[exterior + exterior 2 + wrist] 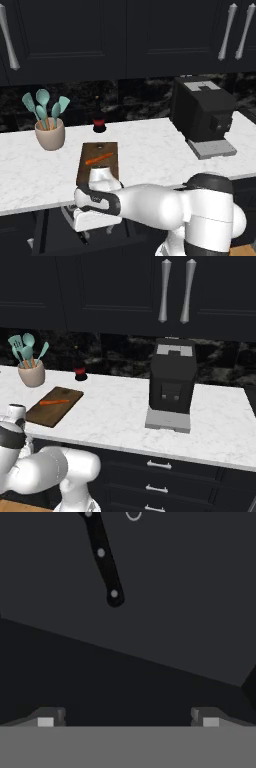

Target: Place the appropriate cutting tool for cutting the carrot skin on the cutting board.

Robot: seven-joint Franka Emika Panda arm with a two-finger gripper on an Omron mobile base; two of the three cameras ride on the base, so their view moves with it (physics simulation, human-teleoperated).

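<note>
A: Where is the gripper (128, 717)?

B: In the hand view its two fingertips (47, 718) stand wide apart with nothing between them, over a dark flat surface. The arm reaches low, below the front edge of the white marble bench (150, 150).

A: What lies ahead of it?

B: A black knife handle (105, 559) with three pale rivets, up beyond the fingertips and a little toward the left one, well apart from both. Just past it, at the top edge, is part of a thin pale loop (133, 516), perhaps the head of the peeler; I cannot tell for certain.

A: And the cutting board (95, 162)?

B: It lies on the bench above the hand, dark brown, with the orange carrot (98, 159) resting on it. Farther back stand a beige pot of teal utensils (49, 127), a small dark bottle (99, 120), and off to the right a black coffee machine (202, 115).
</note>
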